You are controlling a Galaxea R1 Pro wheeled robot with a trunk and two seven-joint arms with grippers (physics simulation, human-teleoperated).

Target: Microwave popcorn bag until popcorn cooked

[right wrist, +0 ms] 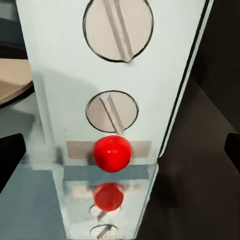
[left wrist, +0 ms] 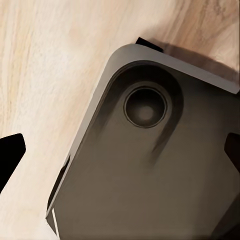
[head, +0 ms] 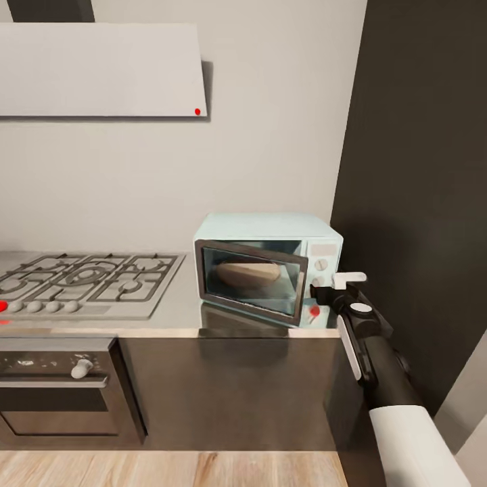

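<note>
Inside the microwave (head: 268,268), behind its partly open glass door, no popcorn bag lies on the turntable. Just right of the microwave's white panel (right wrist: 107,75), the right gripper (head: 323,292) hovers near the red dot (right wrist: 112,153), fingers spread wide, holding nothing. Left of the microwave on the countertop (head: 177,314) sits the hob (head: 84,281). Left gripper's fingertips (left wrist: 10,155) look well apart over the robot's grey base (left wrist: 150,165).

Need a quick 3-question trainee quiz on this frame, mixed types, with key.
1. True or false: the popcorn bag is inside the microwave.
2. Which arm reaches toward the microwave's control panel? A) left B) right
3. Fill in: below the two knobs sits a ____ dot.

Key: 1 false; 2 B, the right gripper is at the panel; 3 red.
</note>
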